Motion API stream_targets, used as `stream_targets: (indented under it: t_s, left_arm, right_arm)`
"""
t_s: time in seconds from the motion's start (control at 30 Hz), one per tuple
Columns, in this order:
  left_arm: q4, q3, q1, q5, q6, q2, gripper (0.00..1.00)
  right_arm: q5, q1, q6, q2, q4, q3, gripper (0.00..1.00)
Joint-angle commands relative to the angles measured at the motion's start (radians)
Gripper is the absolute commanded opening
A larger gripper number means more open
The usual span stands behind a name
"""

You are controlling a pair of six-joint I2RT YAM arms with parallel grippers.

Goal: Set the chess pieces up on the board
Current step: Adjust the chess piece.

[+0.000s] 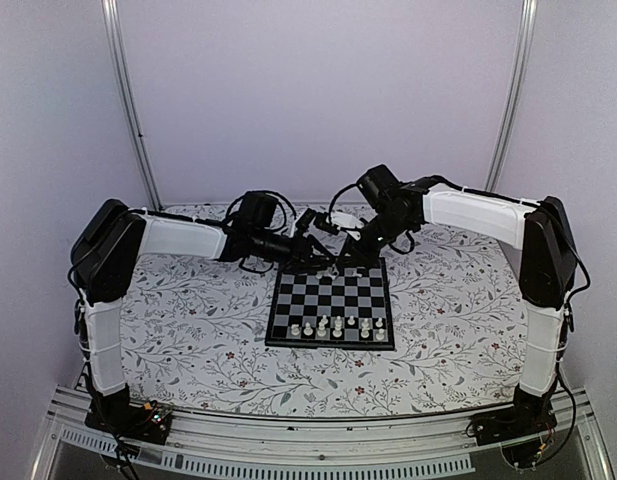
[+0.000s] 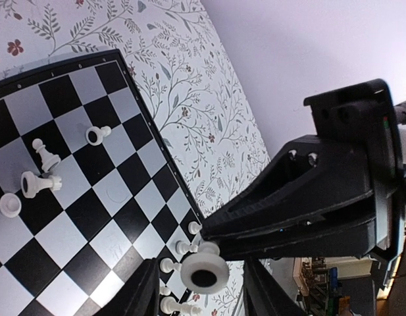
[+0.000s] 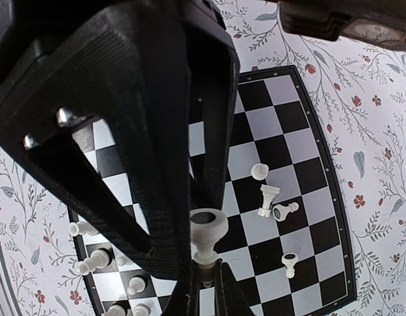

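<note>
**Right gripper holds a piece over the board's far edge**

The right gripper (image 3: 204, 284) is clenched on a white chess piece (image 3: 208, 229). The piece's ringed base faces the left gripper (image 2: 201, 284), whose parted fingers (image 2: 149, 289) flank that base with a gap on either side. Both grippers meet above the far edge of the board (image 1: 328, 287). Most other pieces (image 1: 337, 327) sit along its near rows, with some toppled near the far edge. The board lies on a floral-patterned table (image 1: 188, 320), enclosed by plain lilac walls (image 1: 318, 90) and slanted metal posts (image 1: 128, 110).
</note>
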Motion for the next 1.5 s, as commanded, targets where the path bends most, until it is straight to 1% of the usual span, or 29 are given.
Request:
stream_targets:
  t_s: [0.0,0.27,0.53,0.57,0.67,0.77,0.87,0.9,1.03,1.17,1.3,1.47]
  left_arm:
    - [0.031,0.018,-0.004,0.016,-0.002,0.006,0.46]
    - [0.028,0.018,-0.002,0.014,-0.001,0.006,0.40]
    - [0.045,0.018,-0.003,0.035,-0.008,0.006,0.28]
    - [0.048,0.017,-0.002,0.036,-0.007,0.005,0.26]
    - [0.061,0.013,-0.001,0.035,-0.006,-0.007,0.23]
    - [0.095,0.001,-0.001,0.029,-0.020,-0.035,0.22]
    - [0.181,-0.032,-0.001,0.008,-0.053,-0.076,0.21]
    - [0.202,-0.042,-0.001,-0.001,-0.062,-0.090,0.20]
    - [0.292,-0.086,-0.004,-0.071,-0.075,-0.142,0.20]
    - [0.418,-0.154,-0.007,-0.157,-0.109,-0.189,0.20]
    - [0.531,-0.189,-0.018,-0.215,-0.146,-0.209,0.20]
    - [0.564,-0.181,-0.038,-0.251,-0.142,-0.211,0.20]
  right_arm:
    - [-0.044,0.000,-0.001,0.000,-0.024,0.014,0.07]
    - [-0.056,0.001,-0.007,0.005,-0.027,0.018,0.07]
    - [-0.061,0.006,-0.008,0.002,-0.029,0.017,0.08]
    - [-0.060,0.006,-0.008,0.002,-0.028,0.018,0.09]
    - [-0.050,-0.004,0.014,-0.012,-0.027,0.032,0.22]
    - [-0.129,-0.060,0.054,-0.058,-0.016,0.051,0.34]
    - [-0.264,-0.146,0.133,-0.116,0.016,0.055,0.42]
    - [-0.304,-0.169,0.159,-0.130,0.036,0.048,0.43]
    - [-0.417,-0.218,0.299,-0.182,0.131,0.005,0.45]
    - [-0.502,-0.227,0.450,-0.219,0.250,-0.032,0.47]
    - [-0.596,-0.226,0.572,-0.198,0.307,-0.030,0.50]
    - [-0.661,-0.226,0.650,-0.138,0.331,-0.051,0.53]
